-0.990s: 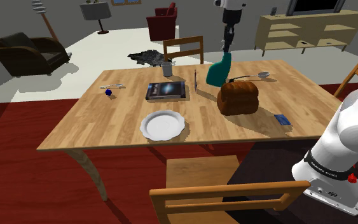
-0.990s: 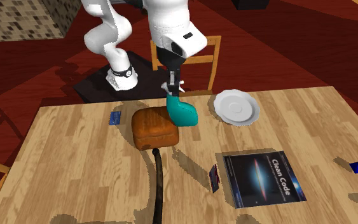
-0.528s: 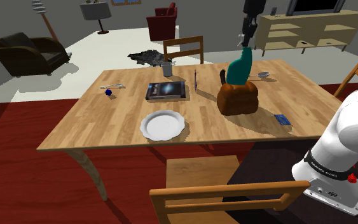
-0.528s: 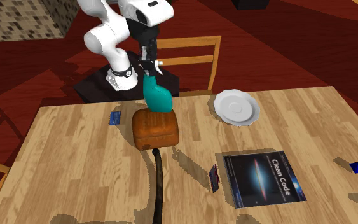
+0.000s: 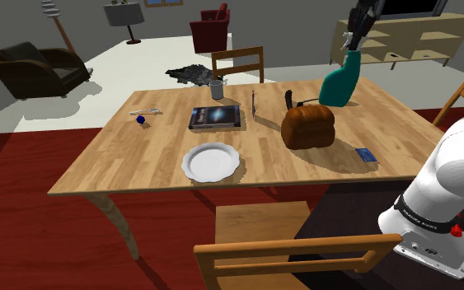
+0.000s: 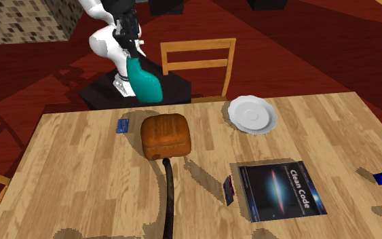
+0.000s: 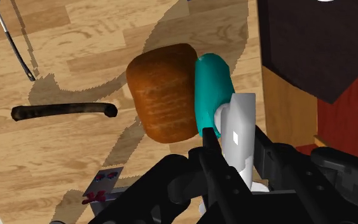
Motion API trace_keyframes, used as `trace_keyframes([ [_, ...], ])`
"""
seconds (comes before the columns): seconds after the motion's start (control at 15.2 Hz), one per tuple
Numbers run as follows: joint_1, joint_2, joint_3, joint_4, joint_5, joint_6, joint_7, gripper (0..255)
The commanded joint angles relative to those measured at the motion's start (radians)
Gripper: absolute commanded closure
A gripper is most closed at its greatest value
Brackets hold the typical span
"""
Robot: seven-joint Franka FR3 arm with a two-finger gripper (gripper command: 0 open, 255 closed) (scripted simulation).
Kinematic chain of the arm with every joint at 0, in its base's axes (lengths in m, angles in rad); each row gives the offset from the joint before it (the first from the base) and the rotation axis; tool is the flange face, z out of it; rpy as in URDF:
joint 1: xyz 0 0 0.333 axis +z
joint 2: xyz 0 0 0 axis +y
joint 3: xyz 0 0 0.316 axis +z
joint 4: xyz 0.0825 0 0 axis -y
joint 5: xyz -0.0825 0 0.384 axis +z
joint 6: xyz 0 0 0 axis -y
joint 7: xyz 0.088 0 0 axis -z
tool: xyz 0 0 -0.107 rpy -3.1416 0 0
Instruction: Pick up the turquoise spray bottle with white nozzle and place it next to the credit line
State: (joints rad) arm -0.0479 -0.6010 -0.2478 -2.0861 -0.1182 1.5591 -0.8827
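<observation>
Two black fingers [image 7: 210,149] of the all-black gripper [image 5: 355,35] clamped on the white nozzle at the top of the turquoise spray bottle [image 5: 339,82], gripping it firmly. Held in the air, clear of the light wooden bench [image 5: 123,169], tilted with the rounded body low and the neck slanting up to the gripper. In the shoulder view, showing above and to the right of the brown loaf of bread [image 5: 308,126], against the far right part of the bench. In the second exterior view, showing above the bench's far edge, before the dark box stand [image 6: 94,95] and left of the wooden chair [image 6: 199,58]. From the wrist, turquoise body overlapping the loaf's edge on the side toward the stand. Lying flat on the bench near its right near corner in the shoulder view: the small blue credit card [image 5: 366,154], well apart from the bottle and on the near side of the loaf. Also on the bench: a round white plate [image 5: 211,161], a dark book with a galaxy cover [image 5: 215,117], a thin black curved stick [image 7: 63,111] just beside the loaf, and a long-handled spoon [image 7: 12,38] farther off.
</observation>
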Motion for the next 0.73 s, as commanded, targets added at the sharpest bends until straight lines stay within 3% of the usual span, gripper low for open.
trace_keyframes([
  [0.0,-0.011,-0.053,-0.002,-0.001,-0.012,-0.052,-0.012,255],
  [0.66,-0.065,-0.274,-0.012,0.046,-0.068,-0.314,-0.089,255],
])
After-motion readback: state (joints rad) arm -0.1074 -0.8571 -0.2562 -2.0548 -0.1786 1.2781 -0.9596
